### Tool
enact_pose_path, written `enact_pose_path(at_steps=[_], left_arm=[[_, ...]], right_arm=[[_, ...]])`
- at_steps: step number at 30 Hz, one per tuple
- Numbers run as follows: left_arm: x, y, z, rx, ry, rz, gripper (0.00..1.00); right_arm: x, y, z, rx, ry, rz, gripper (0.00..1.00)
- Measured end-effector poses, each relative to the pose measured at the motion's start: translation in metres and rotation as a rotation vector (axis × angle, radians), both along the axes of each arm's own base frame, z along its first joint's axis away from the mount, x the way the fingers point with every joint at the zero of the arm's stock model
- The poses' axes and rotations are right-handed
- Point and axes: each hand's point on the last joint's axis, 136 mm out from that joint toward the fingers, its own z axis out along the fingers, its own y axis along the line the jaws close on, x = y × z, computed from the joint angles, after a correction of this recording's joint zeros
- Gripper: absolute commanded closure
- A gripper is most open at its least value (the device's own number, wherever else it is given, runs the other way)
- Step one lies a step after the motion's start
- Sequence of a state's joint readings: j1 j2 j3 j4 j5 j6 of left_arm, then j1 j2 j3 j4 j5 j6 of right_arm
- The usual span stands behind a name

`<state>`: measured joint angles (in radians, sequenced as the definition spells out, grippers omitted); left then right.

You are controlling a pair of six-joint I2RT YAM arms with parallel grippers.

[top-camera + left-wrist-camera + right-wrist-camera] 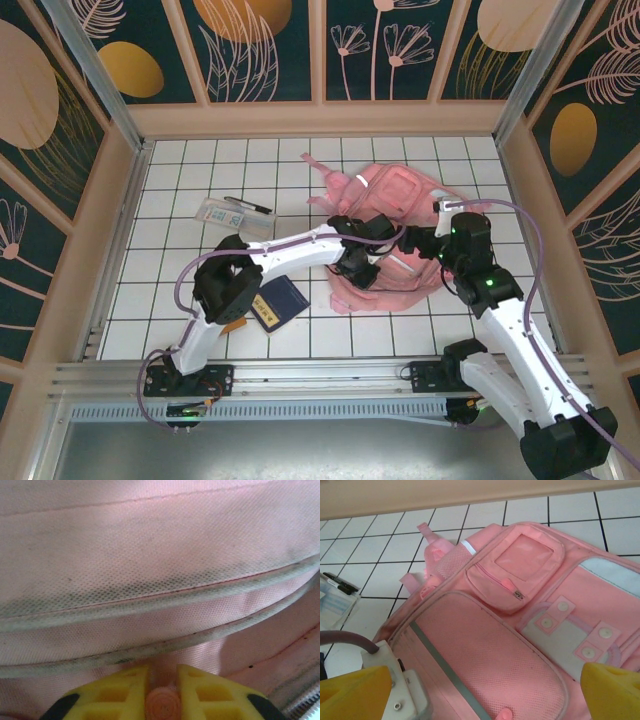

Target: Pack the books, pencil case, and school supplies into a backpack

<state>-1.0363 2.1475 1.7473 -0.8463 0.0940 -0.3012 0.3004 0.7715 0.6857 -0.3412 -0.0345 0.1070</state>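
You get bright, even overhead light in the top view: the white table (200,170) shows no glare, and only soft, faint shadows lie beneath the arms (290,250). The frame posts (90,70) lean outward at left and right, stretched by the wide lens. Your left wrist view is dimmer. The backpack (150,555) weave is sharp mid-frame with a pale sheen lower down, but the left claw (162,682) is blurred. Your right wrist view is bright and the fabric crisp, though the right claw (484,692) is out of focus at both sides.
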Motion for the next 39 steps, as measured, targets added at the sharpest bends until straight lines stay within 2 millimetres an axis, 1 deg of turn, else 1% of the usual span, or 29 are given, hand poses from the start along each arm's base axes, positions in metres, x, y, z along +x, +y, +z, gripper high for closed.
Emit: enact_pose_path(at_steps=[1,2,3,6,7,8,9,10,11,14,17,19,21,23,25,27,28,30,32,35,37,39], left_arm=[[0.0,0.0,0.0,0.002,-0.001,-0.005,0.98],[0.0,0.0,0.001,0.002,-0.001,-0.007,1.0],[0.001,0.0,0.003,0.002,-0.003,-0.01,1.0],[0.002,-0.001,0.009,-0.009,-0.008,-0.01,1.0],[0.002,-0.002,0.012,-0.017,-0.01,-0.01,1.0],[0.004,-0.005,0.018,-0.039,-0.019,-0.007,1.0],[0.007,-0.008,0.024,-0.065,-0.028,-0.003,1.0],[0.01,-0.012,0.033,-0.103,-0.039,0.001,1.0],[0.014,-0.015,0.043,-0.141,-0.049,0.007,1.0],[0.024,-0.016,0.074,-0.265,-0.066,0.04,1.0],[0.033,-0.009,0.102,-0.385,-0.074,0.073,1.0],[0.037,-0.004,0.113,-0.437,-0.086,0.087,1.0],[0.037,-0.001,0.116,-0.476,-0.089,0.094,1.0],[0.032,-0.001,0.111,-0.507,-0.077,0.099,1.0],[0.027,-0.001,0.102,-0.525,-0.055,0.11,1.0],[0.021,-0.002,0.092,-0.538,-0.026,0.12,1.0],[0.02,-0.003,0.089,-0.544,-0.017,0.125,1.0],[0.018,-0.005,0.088,-0.567,-0.004,0.133,1.0],[0.018,-0.007,0.094,-0.597,-0.004,0.133,1.0],[0.016,-0.008,0.111,-0.654,-0.023,0.118,1.0],[0.014,-0.007,0.117,-0.682,-0.031,0.111,1.0],[0.012,-0.006,0.117,-0.702,-0.029,0.104,1.0]], right_arm=[[0.0,0.0,-0.001,-0.004,0.001,0.003,0.04],[-0.001,0.0,0.0,-0.012,-0.004,0.016,0.05],[-0.002,0.002,0.001,-0.025,-0.02,0.038,0.08],[-0.011,0.007,0.007,-0.071,-0.086,0.132,0.1],[-0.016,0.013,0.011,-0.095,-0.119,0.199,0.1],[-0.024,0.025,0.013,-0.117,-0.145,0.308,0.08],[-0.036,0.04,0.012,-0.14,-0.163,0.433,0.09],[-0.05,0.054,0.01,-0.156,-0.177,0.563,0.13],[-0.062,0.063,0.007,-0.162,-0.182,0.663,0.14],[-0.084,0.08,-0.006,-0.167,-0.173,0.865,0.16],[-0.096,0.088,-0.015,-0.144,-0.182,0.965,0.17],[-0.101,0.09,-0.019,-0.144,-0.21,1.0,0.17],[-0.1,0.091,-0.024,-0.161,-0.245,1.015,0.16],[-0.094,0.091,-0.031,-0.192,-0.281,1.009,0.15],[-0.09,0.09,-0.041,-0.219,-0.293,0.998,0.14],[-0.084,0.089,-0.052,-0.247,-0.289,0.991,0.19],[-0.082,0.089,-0.056,-0.258,-0.284,0.989,0.23],[-0.08,0.092,-0.063,-0.29,-0.279,1.0,0.3],[-0.08,0.094,-0.069,-0.319,-0.276,1.023,0.34],[-0.083,0.096,-0.079,-0.363,-0.257,1.055,0.39],[-0.086,0.096,-0.084,-0.379,-0.247,1.071,0.57],[-0.088,0.096,-0.087,-0.399,-0.239,1.081,0.73]])
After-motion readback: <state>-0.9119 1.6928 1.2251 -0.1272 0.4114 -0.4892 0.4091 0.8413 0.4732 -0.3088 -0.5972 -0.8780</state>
